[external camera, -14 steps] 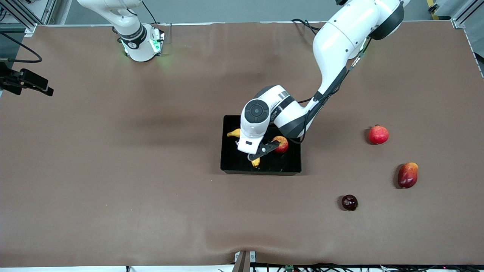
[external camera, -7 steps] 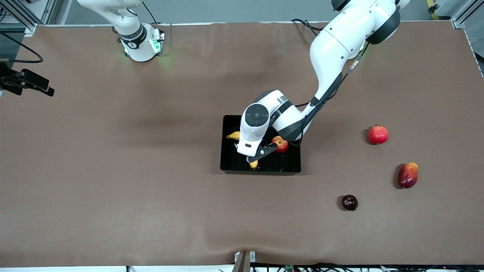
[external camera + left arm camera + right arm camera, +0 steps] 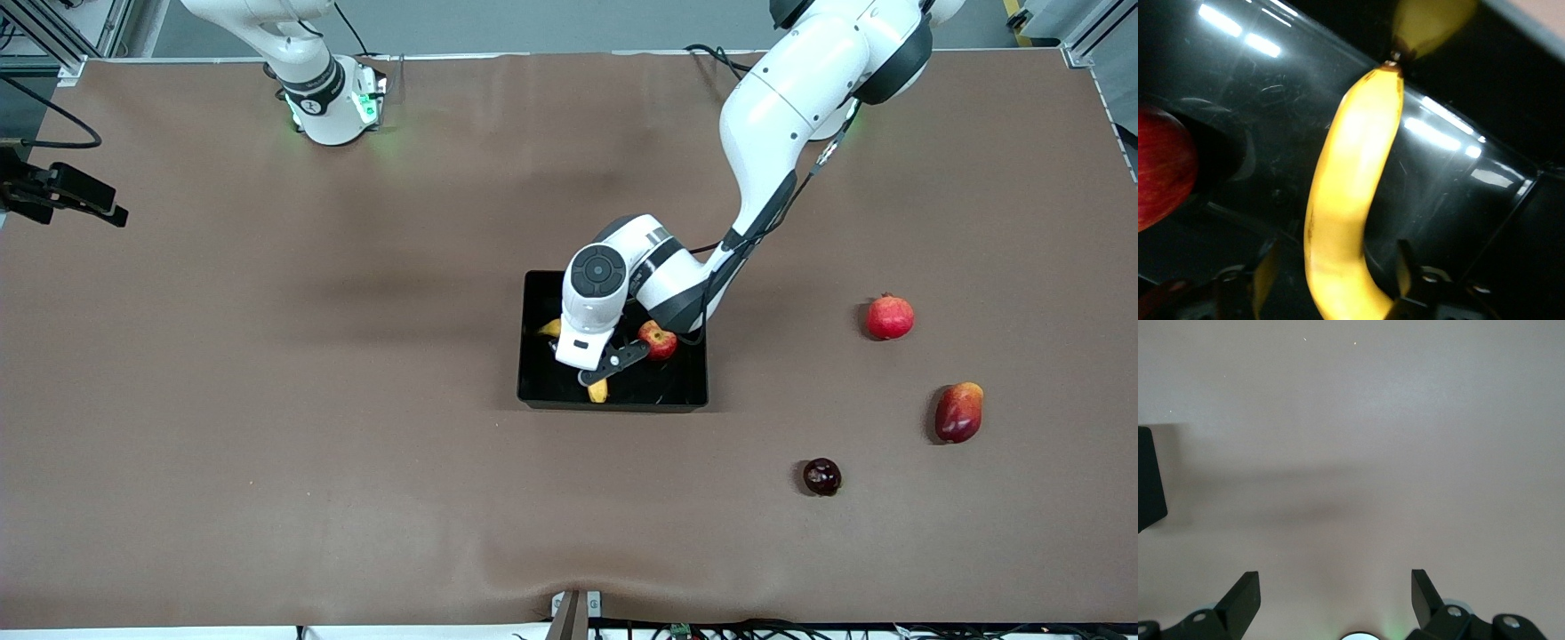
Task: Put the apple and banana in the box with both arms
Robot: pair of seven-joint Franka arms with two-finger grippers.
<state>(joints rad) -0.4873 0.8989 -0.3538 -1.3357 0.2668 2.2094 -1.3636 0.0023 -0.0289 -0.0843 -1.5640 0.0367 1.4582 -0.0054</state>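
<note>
1. One banana [image 3: 1348, 200] lies on the floor of the box [image 3: 544, 393], curved, one tip close to a glossy wall that mirrors it; in the front view only its two ends show past the left arm's wrist.
2. One apple [image 3: 658, 339] sits in the same box, beside the banana, toward the left arm's end of the table.
3. There is one box, black and shallow, near the middle of the table [image 3: 267, 400].
4. The left gripper [image 3: 1335, 277] is down inside the box, its fingers spread to either side of the banana with a gap at each side, so nothing is pinched.
5. The right gripper [image 3: 1335, 593] waits over bare table, fingers wide apart and empty; a black corner shows at the edge of its wrist view.
6. Three other fruits lie outside the box toward the left arm's end: a red pomegranate [image 3: 890, 317], a red-yellow mango [image 3: 958, 412], and a dark round fruit [image 3: 821, 476] nearest the front camera.
</note>
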